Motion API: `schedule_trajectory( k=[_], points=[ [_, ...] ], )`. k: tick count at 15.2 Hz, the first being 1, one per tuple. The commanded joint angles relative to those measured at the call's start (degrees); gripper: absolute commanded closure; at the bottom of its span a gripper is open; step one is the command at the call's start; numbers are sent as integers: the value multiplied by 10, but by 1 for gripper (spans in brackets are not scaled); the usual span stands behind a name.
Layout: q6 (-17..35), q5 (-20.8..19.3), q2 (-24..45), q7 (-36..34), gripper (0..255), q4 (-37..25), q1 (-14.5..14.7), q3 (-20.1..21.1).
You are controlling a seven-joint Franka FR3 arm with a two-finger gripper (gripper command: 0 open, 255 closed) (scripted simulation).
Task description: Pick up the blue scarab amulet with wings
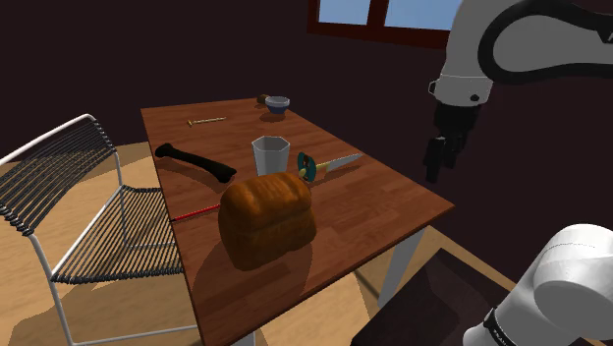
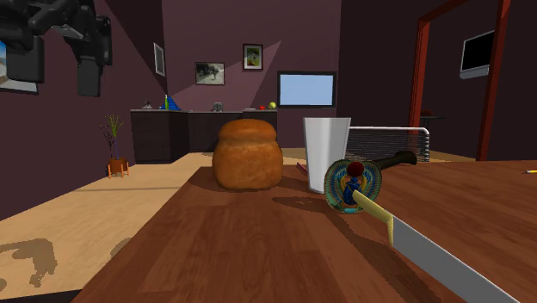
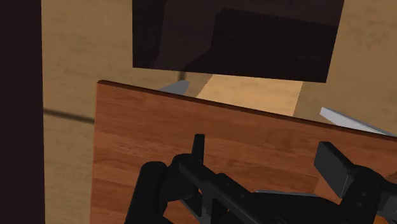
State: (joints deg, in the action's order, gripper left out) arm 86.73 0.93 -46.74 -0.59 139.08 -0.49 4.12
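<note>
The scarab amulet (image 1: 306,168) (image 2: 348,185) is a small blue, green and gold disc. It stands on edge on the wooden table (image 1: 393,197), just beside a white cup (image 1: 270,155) (image 2: 327,153) and at the handle end of a knife (image 1: 340,161) (image 2: 435,251). My black gripper (image 1: 433,173) (image 2: 89,86) hangs in the air off the table's edge on the shoulder view's right, well above and away from the amulet. In the wrist view the gripper (image 3: 267,159) is open, its fingers (image 3: 198,147) wide apart over a bare table corner (image 3: 140,140) with nothing between them.
A big brown bread loaf (image 1: 267,218) (image 2: 248,155) sits near the cup. A black bone-shaped thing (image 1: 195,162), a red stick (image 1: 196,212), a gold pin (image 1: 206,122) and a small bowl (image 1: 278,102) also lie on the table. A wire chair (image 1: 79,216) stands beside it.
</note>
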Motion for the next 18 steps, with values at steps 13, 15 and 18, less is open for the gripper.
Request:
schedule_trajectory(
  k=[13,15,18],
  points=[
    [121,-2,280,-61,0,-153,-11,43],
    [131,-7,326,-72,0,-189,-12,48],
    [139,-17,397,-88,0,-248,-13,55]
  ],
)
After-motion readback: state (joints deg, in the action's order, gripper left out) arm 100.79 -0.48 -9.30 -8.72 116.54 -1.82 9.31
